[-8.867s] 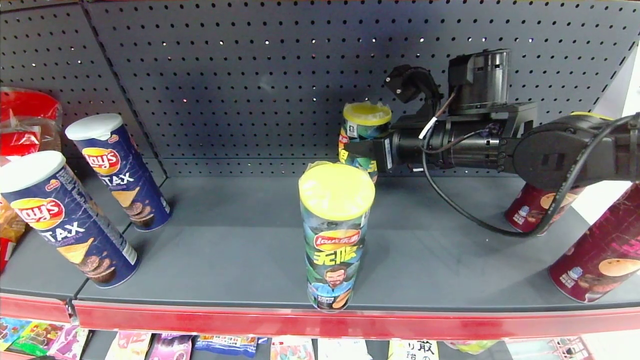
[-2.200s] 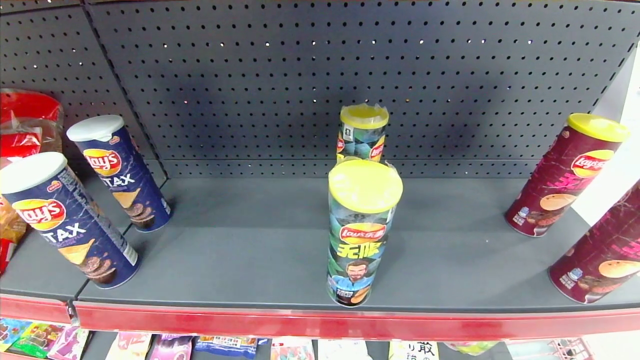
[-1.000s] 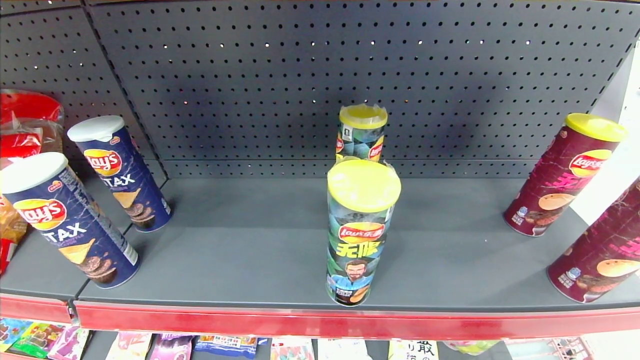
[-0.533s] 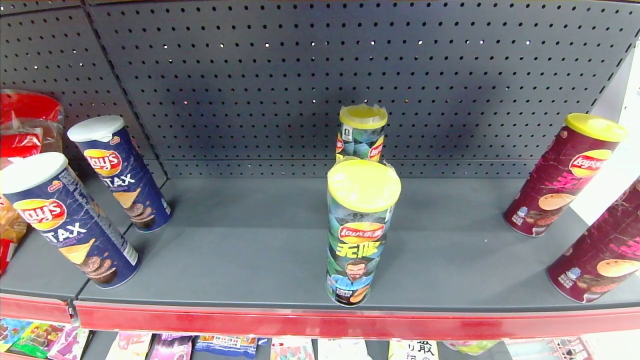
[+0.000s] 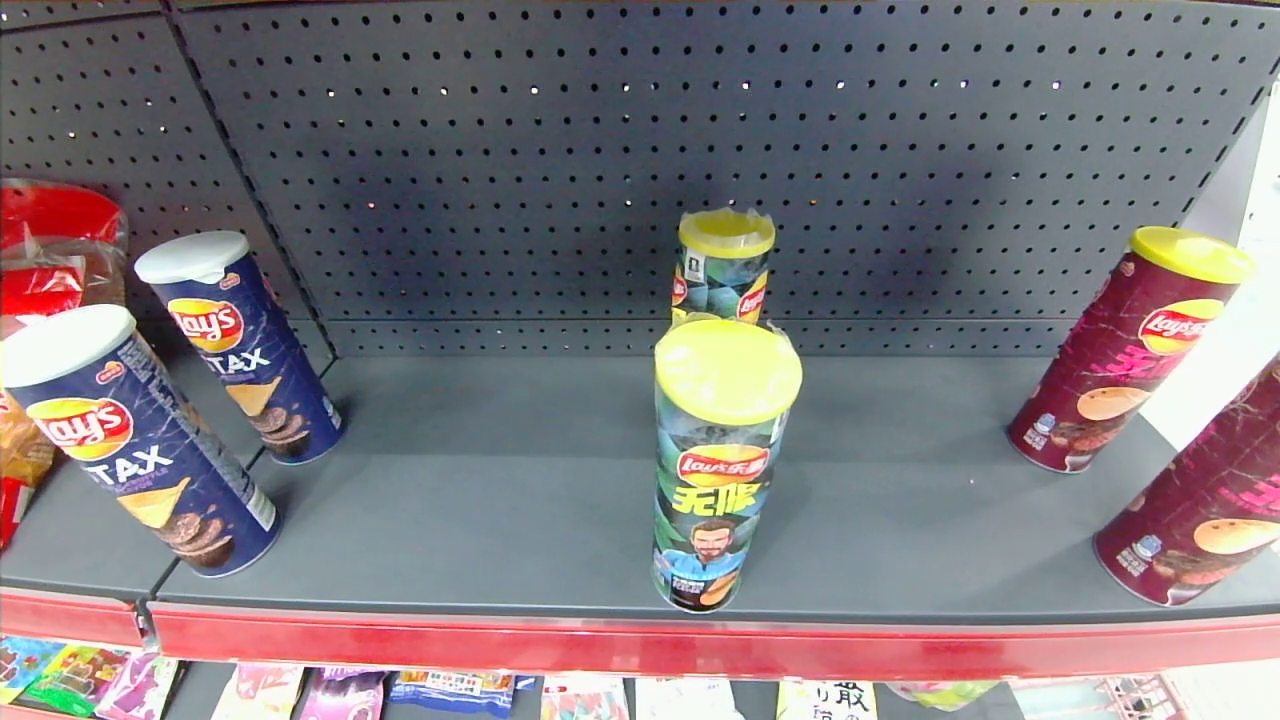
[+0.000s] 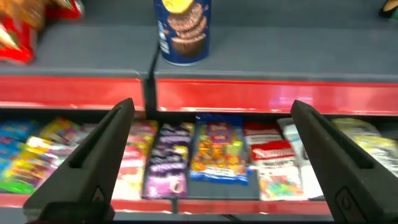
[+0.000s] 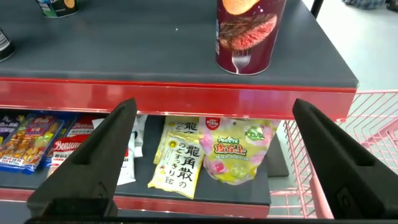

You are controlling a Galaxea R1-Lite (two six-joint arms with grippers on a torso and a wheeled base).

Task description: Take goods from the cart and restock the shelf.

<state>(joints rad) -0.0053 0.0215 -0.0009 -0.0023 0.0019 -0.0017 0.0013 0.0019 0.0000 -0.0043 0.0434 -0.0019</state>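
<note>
Two green chip cans with yellow lids stand on the grey shelf (image 5: 480, 510), one at the front (image 5: 722, 470) and one behind it by the pegboard (image 5: 725, 265). My left gripper (image 6: 211, 168) is open and holds nothing; it is below the shelf's red front edge (image 6: 249, 96), under a blue can (image 6: 183, 31). My right gripper (image 7: 214, 165) is also open and holds nothing. It faces the red edge (image 7: 186, 96) below a maroon can (image 7: 249, 34).
Two blue cans (image 5: 235, 345) (image 5: 130, 440) stand at the shelf's left, two maroon cans (image 5: 1125, 350) (image 5: 1200, 510) at its right. Snack bags (image 6: 217, 152) (image 7: 239, 152) fill the lower shelf. A pink wire cart (image 7: 367, 155) is beside the shelf's right end.
My right arm has let go of the back green can and left the shelf. The front green can stands a little further right. Nothing has moved in the last second.
</note>
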